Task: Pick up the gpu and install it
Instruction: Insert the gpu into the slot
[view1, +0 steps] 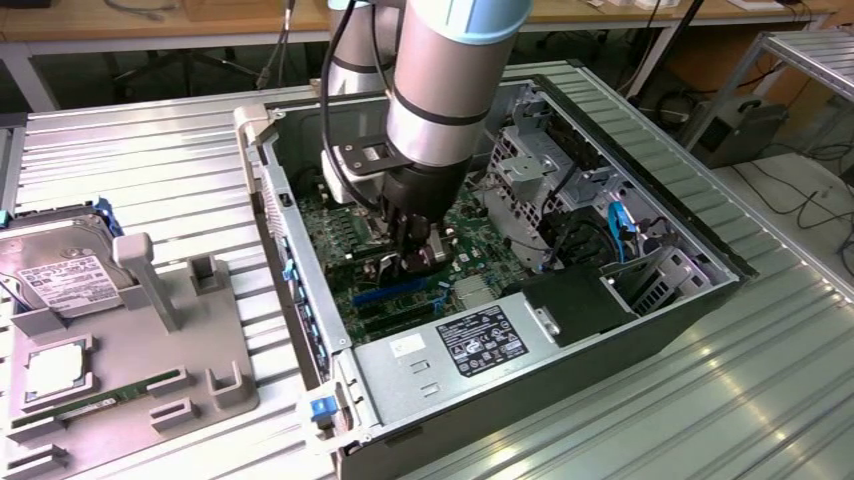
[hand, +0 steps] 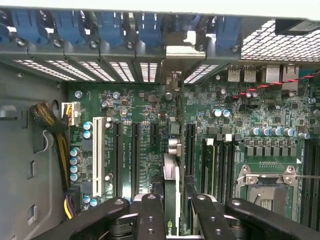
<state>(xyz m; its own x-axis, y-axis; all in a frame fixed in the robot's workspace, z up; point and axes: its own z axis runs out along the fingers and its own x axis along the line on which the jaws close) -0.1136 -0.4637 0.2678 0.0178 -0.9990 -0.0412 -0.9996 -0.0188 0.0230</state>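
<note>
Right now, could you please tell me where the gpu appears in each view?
Exterior view: gpu in the gripper, inside the case, above the motherboard.
Wrist view: gpu edge-on between the gripper's fingers.
Shared landmark: the green motherboard.

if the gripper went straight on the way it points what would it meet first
Most likely the motherboard, near its long slots; the gpu held in the gripper would touch there before the fingers. Depth is hard to judge.
</note>
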